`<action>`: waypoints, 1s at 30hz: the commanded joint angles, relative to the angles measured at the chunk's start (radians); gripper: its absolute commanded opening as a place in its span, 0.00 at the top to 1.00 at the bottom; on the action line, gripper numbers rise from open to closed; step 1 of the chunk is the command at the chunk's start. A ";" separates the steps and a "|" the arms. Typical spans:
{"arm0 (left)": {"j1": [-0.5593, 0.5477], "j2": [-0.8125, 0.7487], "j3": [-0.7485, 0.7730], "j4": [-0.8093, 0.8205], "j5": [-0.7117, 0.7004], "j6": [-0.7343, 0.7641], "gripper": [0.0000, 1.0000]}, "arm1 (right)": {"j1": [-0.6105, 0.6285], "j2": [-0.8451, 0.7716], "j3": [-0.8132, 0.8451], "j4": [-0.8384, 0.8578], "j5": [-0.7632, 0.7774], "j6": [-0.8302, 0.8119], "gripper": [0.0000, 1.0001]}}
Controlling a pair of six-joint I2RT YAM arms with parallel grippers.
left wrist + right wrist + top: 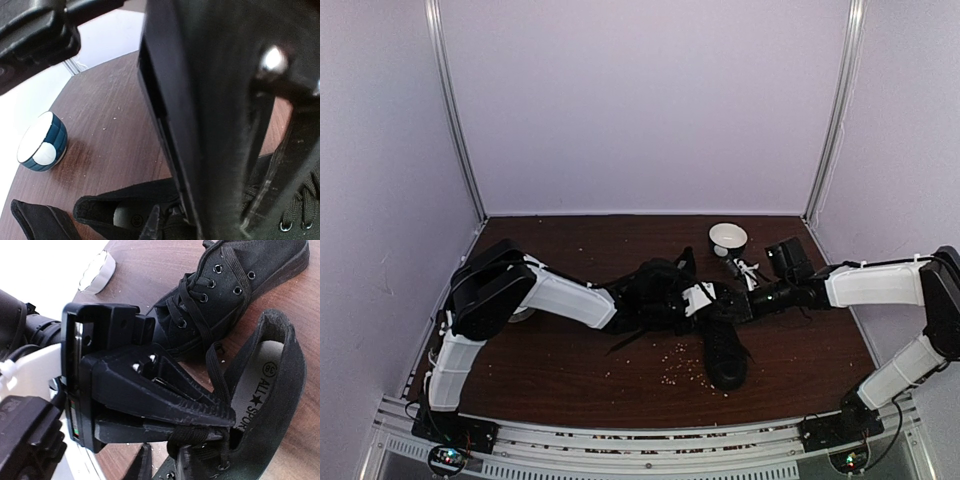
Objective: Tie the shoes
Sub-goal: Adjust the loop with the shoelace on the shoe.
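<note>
From above, the left hand (714,310) and right hand (750,300) blend into the black shoes (725,355), hiding their grips; the lace (216,365) is too thin to trace there. Blurred fingers (210,100) fill the left wrist view, and frame edges cut both shoes in each wrist view.

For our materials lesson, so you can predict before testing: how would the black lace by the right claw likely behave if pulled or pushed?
Probably floppy: the lace bends in loose curves across the shoe. Likely very light, being thin beside the shoe. Pushing would probably just buckle it.
</note>
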 commanded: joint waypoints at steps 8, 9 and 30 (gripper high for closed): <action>0.004 -0.055 0.029 -0.005 0.003 0.000 0.97 | -0.008 -0.004 0.019 0.000 0.077 0.003 1.00; 0.004 -0.056 0.028 -0.011 0.002 0.005 0.96 | -0.011 -0.011 0.017 -0.007 0.076 0.002 1.00; 0.033 -0.107 0.099 -0.304 0.090 0.260 0.46 | -0.054 -0.062 0.054 -0.163 -0.012 -0.086 1.00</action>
